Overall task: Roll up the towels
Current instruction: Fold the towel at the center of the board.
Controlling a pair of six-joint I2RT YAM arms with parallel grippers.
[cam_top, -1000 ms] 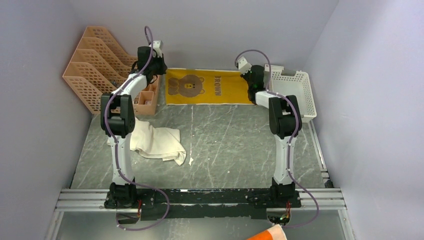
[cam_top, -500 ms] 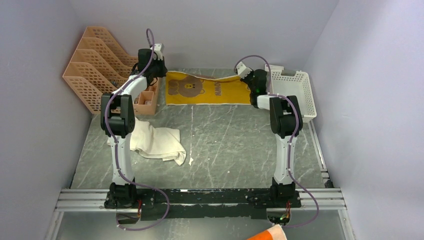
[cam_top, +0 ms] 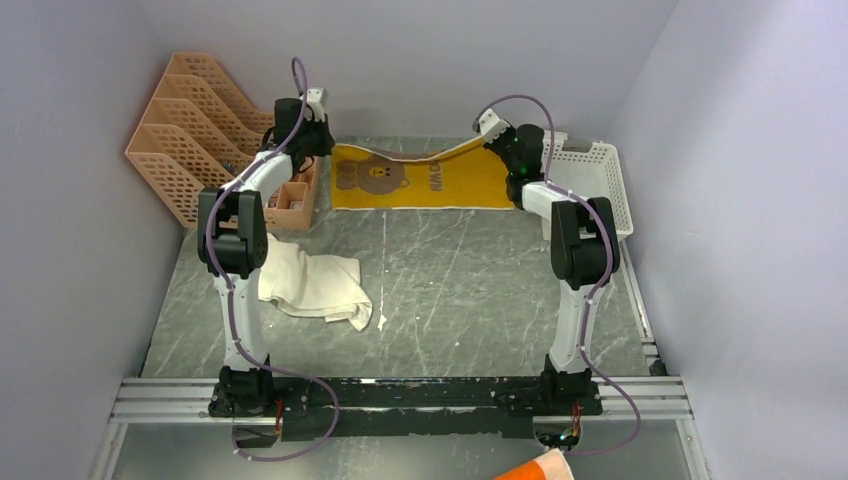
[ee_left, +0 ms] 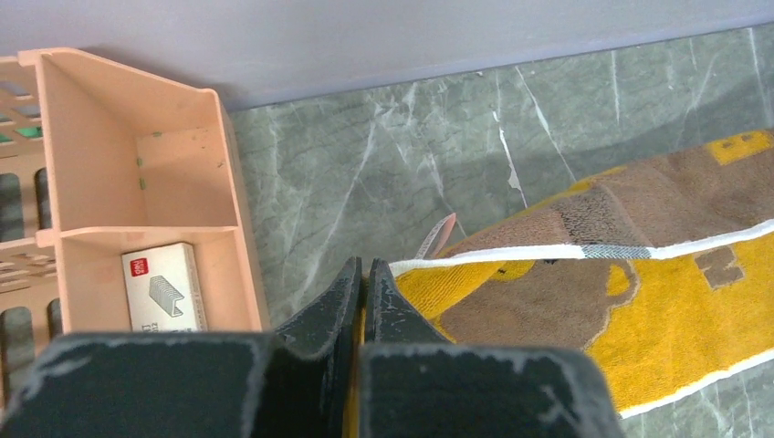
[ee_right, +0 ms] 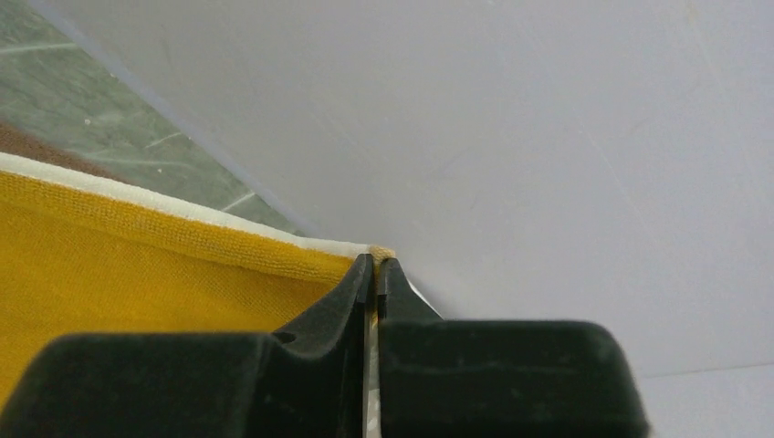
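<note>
- The left gripper (ee_left: 363, 274) is pinched shut on the corner of the yellow bear towel (cam_top: 420, 180) that lies just beside the peach file rack (cam_top: 190, 130)
- The right gripper (ee_right: 374, 269) is clamped on that towel's other far corner, well away from the rack and raised off the table (cam_top: 460, 290)
- The yellow towel is spread flat next to the rack, its far edge lifted so the brown back shows
- The cream towel (cam_top: 315, 285) lies crumpled in front of the rack, apart from both grippers
- A small staple box (ee_left: 162, 287) sits in the rack's end compartment
</note>
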